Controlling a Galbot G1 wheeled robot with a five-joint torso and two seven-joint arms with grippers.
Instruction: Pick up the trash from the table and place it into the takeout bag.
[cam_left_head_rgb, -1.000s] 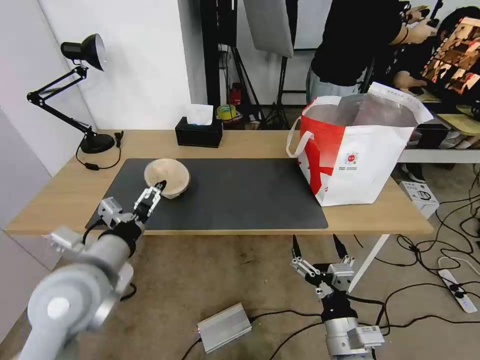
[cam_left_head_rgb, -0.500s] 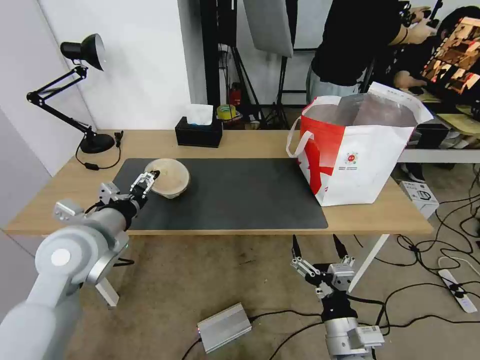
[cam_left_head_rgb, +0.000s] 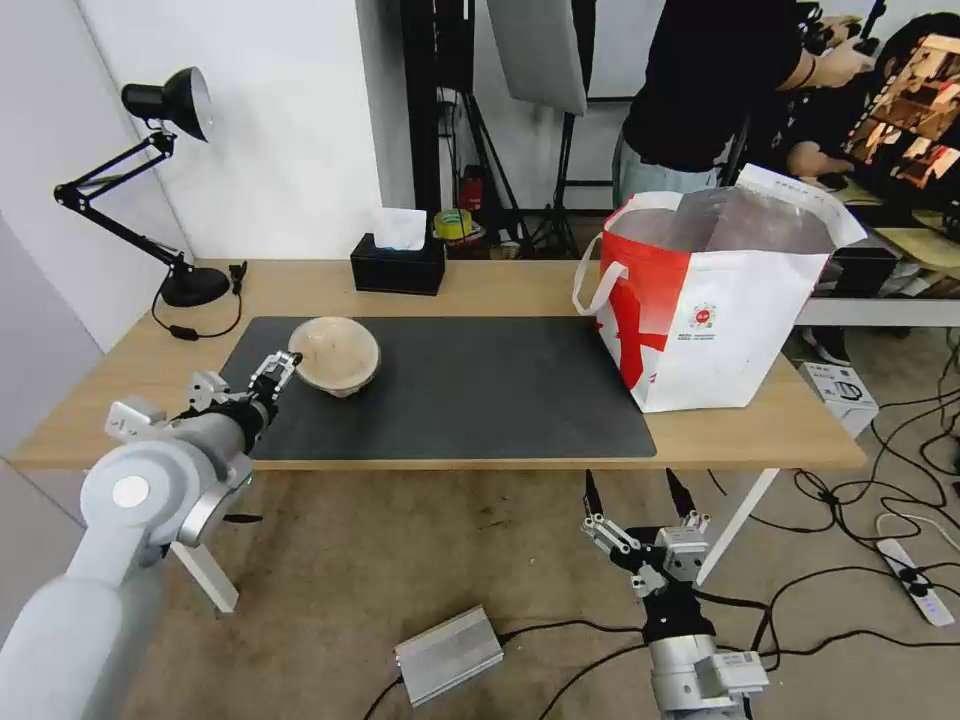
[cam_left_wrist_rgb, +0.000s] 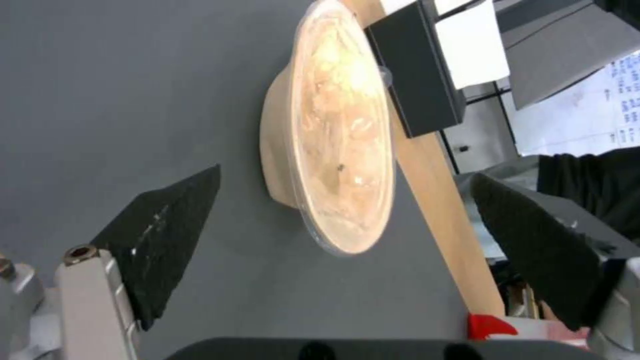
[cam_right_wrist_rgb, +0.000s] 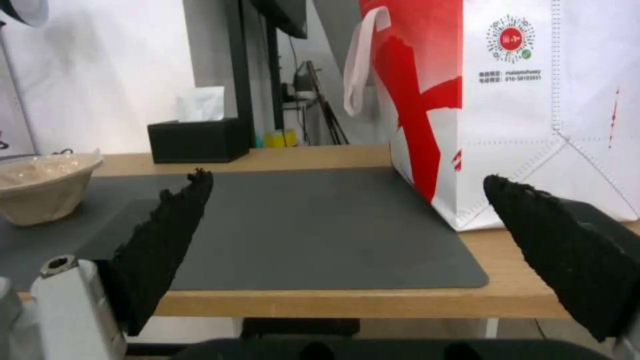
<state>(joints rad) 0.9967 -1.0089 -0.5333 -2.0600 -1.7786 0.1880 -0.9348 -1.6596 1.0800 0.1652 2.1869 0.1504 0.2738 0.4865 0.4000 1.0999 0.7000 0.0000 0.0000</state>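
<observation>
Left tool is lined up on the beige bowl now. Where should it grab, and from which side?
Probably the outer sides of the beige bowl, coming in from the robot's left, where the left tool sits open. The bowl stands upright on the mat with sloping walls and a thin, protruding lip, so the fingers should close across the outside of the lidded bowl.

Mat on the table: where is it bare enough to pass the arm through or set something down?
Most of the dark mat is bare, from the beige bowl across to the takeout bag. Bare wood strip runs between the tissue box and bag. It is crowded at the mat's left end, where the open left gripper sits beside the bowl. Right gripper hangs below the table edge.
</observation>
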